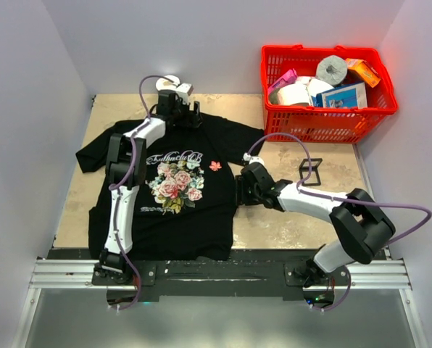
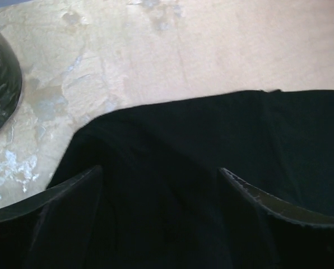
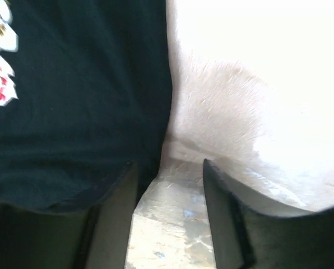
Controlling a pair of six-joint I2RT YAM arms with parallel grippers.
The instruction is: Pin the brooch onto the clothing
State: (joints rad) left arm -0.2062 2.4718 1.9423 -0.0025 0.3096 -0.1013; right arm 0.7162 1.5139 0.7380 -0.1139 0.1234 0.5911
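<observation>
The black shirt (image 1: 201,217) lies flat on the desk (image 1: 288,217), with the roses facing up. The brooch (image 1: 215,166) sits on the shirt, just to the right of the white writing and above the roses. I cannot tell if it is pinned in.

The left tool (image 1: 183,112) is at the top of the shirt, by the neck. Its fingers (image 2: 72,190) are wide apart, with black cloth between them and bare desk just past the edge.

The right tool (image 1: 239,190) is at the shirt's right side, near the brooch but not touching it. Its fingers (image 3: 223,213) are apart too. One is at the cloth edge and the other is over the desk.

A red basket (image 1: 325,123) full of things stands at the far right.
</observation>
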